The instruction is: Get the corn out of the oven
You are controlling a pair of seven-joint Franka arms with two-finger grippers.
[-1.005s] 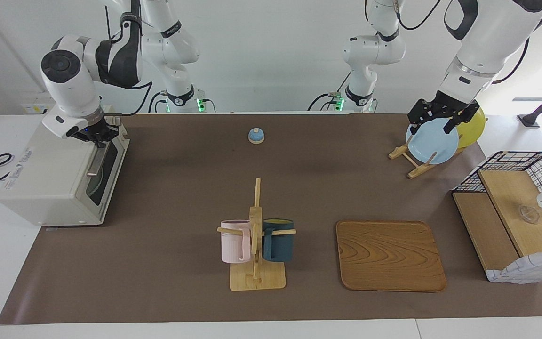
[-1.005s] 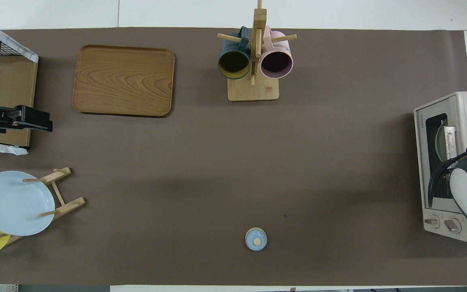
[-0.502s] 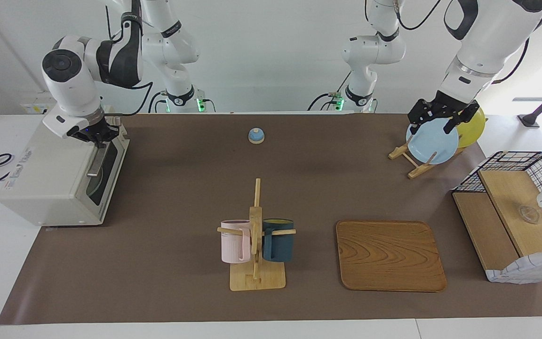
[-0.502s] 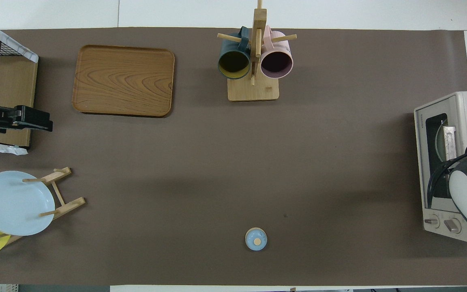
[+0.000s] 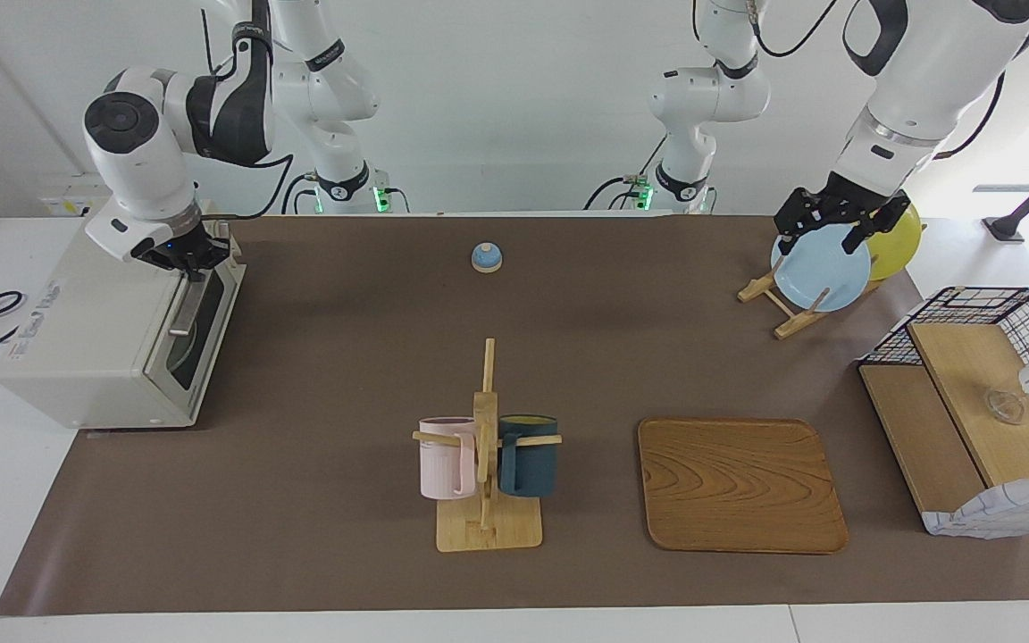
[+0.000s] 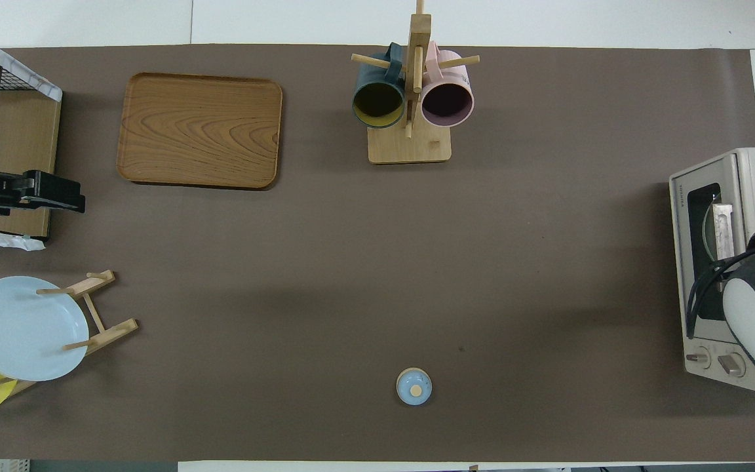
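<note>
Facing view first: the corn doesn't show anywhere, and the dark glass of the oven (image 5: 112, 335) door gives nothing away about what's inside, so I can't tell where it is. The oven sits at the right arm's end of the table, door only just cracked at the top. The right gripper (image 5: 188, 261) is down at the top edge of the door, shut beside the handle (image 5: 182, 308), though the fingertips are mostly buried under the wrist, so the actual contact is hard to make out. The left gripper (image 5: 823, 223) hangs in front of the blue plate (image 5: 823, 268) on the wooden rack, fingers spread wide, nothing in them; the yellow plate (image 5: 899, 239) is half hidden by the blue one. The left arm just waits there. A white blob cuts into the basket (image 5: 983, 393) at the frame edge. Overhead view: the oven (image 6: 721, 262) runs off the edge, and the right arm covers much of its door, gripper included. The left gripper (image 6: 50, 200) pokes in beside the basket (image 6: 10, 170), which is cut off too. The tray (image 6: 199, 130), mug stand (image 6: 410, 141) and small blue lid (image 6: 413, 386) sit in plain sight.
</note>
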